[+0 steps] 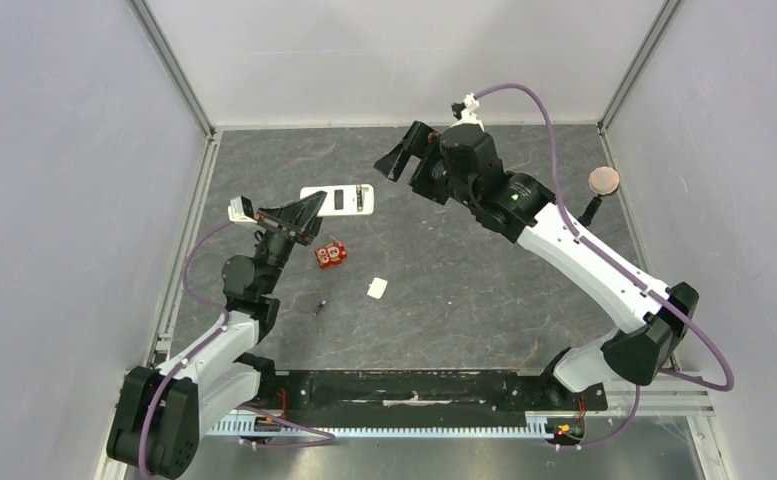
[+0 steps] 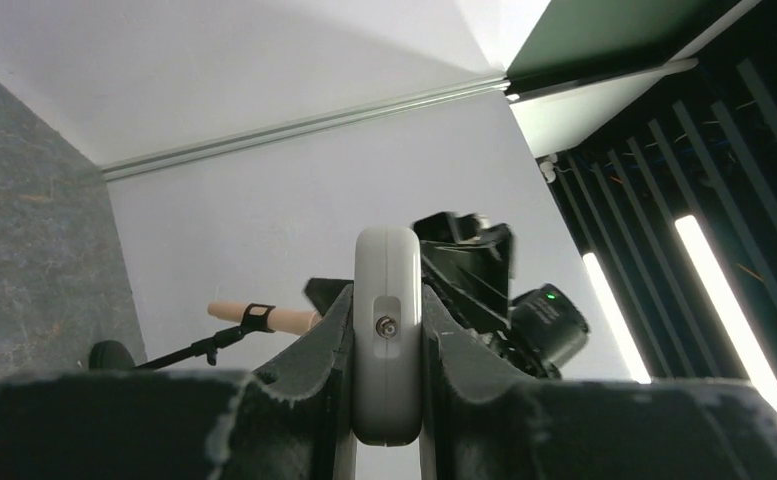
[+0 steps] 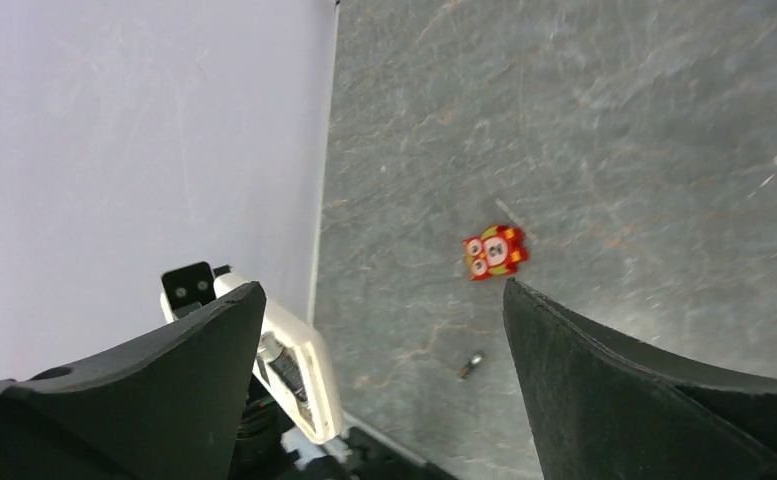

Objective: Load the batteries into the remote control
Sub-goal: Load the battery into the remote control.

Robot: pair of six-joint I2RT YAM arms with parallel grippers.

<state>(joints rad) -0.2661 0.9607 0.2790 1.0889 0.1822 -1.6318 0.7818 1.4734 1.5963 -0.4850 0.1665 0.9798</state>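
My left gripper (image 1: 302, 213) is shut on the white remote control (image 1: 339, 199) and holds it off the table with its dark slot facing up. In the left wrist view the remote (image 2: 387, 330) stands edge-on, pinched between both fingers. My right gripper (image 1: 401, 160) is open and empty, in the air just right of the remote. In the right wrist view (image 3: 384, 290) the remote (image 3: 299, 365) shows past the left finger, with a dark cylinder in its open slot. A red battery pack (image 1: 330, 254) (image 3: 494, 251) and a small loose battery (image 1: 319, 305) (image 3: 472, 365) lie on the table.
A small white square cover piece (image 1: 376, 288) lies on the grey table near the middle. A round disc on a thin black stand (image 1: 604, 181) is at the back right. White walls close in the left, back and right sides.
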